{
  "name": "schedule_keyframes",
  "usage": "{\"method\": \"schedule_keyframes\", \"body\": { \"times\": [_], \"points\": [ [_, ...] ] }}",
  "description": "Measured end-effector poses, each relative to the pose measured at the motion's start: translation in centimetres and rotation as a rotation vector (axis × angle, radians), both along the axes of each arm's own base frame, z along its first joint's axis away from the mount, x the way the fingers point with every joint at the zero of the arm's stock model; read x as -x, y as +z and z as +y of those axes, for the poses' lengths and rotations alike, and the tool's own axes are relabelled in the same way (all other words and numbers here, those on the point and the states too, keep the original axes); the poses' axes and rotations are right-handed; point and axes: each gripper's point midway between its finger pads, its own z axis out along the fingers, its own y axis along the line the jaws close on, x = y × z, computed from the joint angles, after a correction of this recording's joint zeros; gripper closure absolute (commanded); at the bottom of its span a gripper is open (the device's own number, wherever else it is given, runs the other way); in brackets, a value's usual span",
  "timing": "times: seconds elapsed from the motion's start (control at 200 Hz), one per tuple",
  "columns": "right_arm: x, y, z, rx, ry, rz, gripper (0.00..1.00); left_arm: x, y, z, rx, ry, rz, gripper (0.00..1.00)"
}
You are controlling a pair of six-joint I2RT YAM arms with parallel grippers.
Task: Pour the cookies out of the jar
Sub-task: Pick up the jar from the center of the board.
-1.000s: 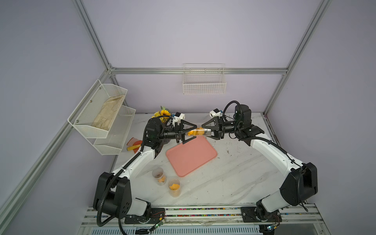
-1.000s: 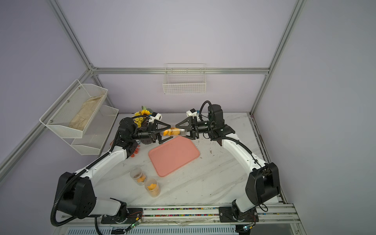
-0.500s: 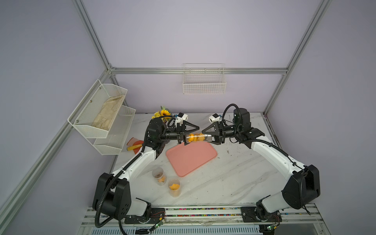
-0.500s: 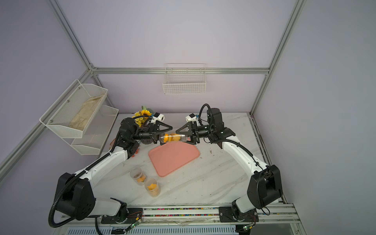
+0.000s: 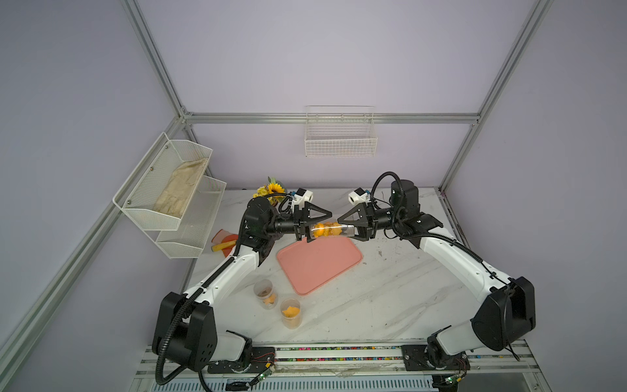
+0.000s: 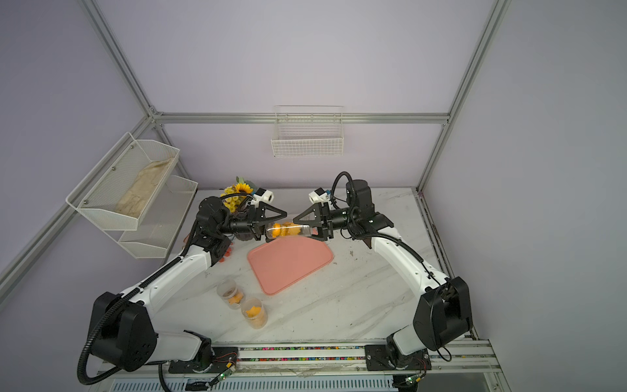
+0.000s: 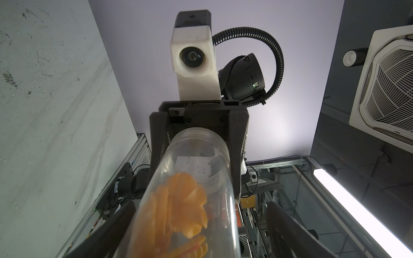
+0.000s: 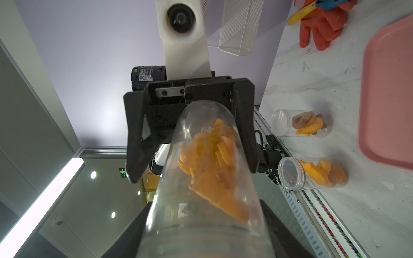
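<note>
The jar [image 5: 343,231] is a clear, slim plastic cylinder lying on its side, its long axis running left to right just below the middle of both top views [image 6: 303,230]. Its wall is see-through; in the left wrist view [image 7: 201,154] the far end shows ridged threads. The cookies [image 5: 323,230] are orange-yellow, flat and scallop-edged, bunched loosely together inside, toward the jar's left end in both top views [image 6: 284,231]. In the right wrist view they fill mid-frame [image 8: 212,160]. None has spilled out.
</note>
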Motion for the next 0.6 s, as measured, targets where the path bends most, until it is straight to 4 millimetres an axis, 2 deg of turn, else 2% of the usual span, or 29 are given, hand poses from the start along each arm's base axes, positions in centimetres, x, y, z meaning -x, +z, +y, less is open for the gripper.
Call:
{"method": "schedule_keyframes", "body": {
  "times": [0.18,0.6],
  "points": [
    [0.00,0.18,-0.02,-0.006,0.001,-0.015,0.45,-0.01,0.03,0.00,0.001,0.000,0.015,0.21],
    [-0.62,0.43,-0.44,-0.008,-0.024,-0.031,0.46,-0.36,0.18,0.03,0.008,0.020,0.020,0.21]
  ]
}}
